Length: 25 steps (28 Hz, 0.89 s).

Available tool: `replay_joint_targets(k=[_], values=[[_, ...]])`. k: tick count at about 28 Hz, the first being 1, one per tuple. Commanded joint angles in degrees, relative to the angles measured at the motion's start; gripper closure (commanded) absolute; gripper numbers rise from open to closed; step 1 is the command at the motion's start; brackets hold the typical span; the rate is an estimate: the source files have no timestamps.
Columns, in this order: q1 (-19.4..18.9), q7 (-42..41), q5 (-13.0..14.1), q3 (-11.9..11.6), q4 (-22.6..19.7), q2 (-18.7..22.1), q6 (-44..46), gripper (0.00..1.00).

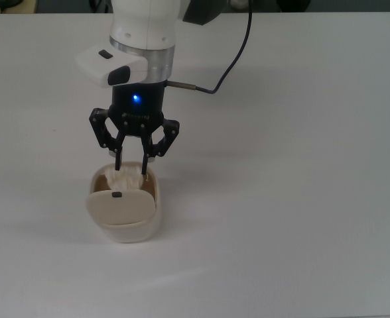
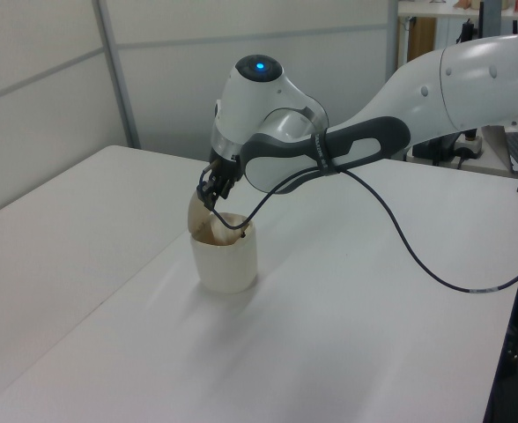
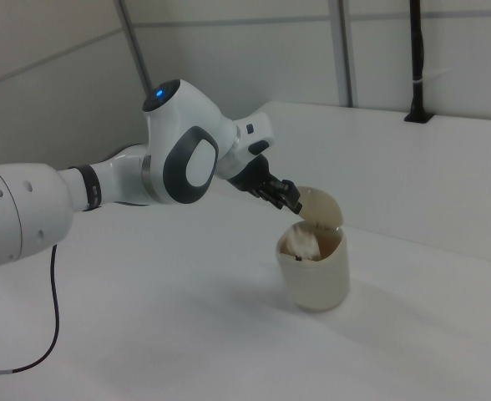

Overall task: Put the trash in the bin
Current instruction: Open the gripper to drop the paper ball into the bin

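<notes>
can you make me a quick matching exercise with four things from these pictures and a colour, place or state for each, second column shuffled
Things:
1. paper wad
2. bin
3. gripper
4. cable

Descriptions:
A. black, trailing across the table
B. fingers spread apart, above the bin's opening
C. cream, standing upright with its flap tilted open
D. off-white, lying in the bin's mouth

Pairs: 1-D, 2-C, 3-B, 4-A
</notes>
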<state>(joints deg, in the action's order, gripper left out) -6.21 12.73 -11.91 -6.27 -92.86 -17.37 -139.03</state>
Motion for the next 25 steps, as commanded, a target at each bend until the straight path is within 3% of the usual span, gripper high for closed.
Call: replay_joint_targets(k=[1,7,13,16,17,20,25], values=[[-0.21,1.16,-1.8,-0.41,0.83,-0.47,-1.07,0.0],[-0.38,1.24,-1.36,-0.23,0.57,1.63,0.86,0.0],[-1.09,1.24,-0.48,0.47,0.66,4.62,12.89,0.0],[-1.44,1.33,1.71,0.74,0.66,5.94,17.03,0.0],[-1.44,1.33,4.07,0.74,0.75,6.73,19.13,0.0],[-1.35,1.24,7.77,0.65,0.75,8.92,23.53,0.0],[-1.26,0.72,9.19,0.56,0.75,13.58,34.42,0.0]])
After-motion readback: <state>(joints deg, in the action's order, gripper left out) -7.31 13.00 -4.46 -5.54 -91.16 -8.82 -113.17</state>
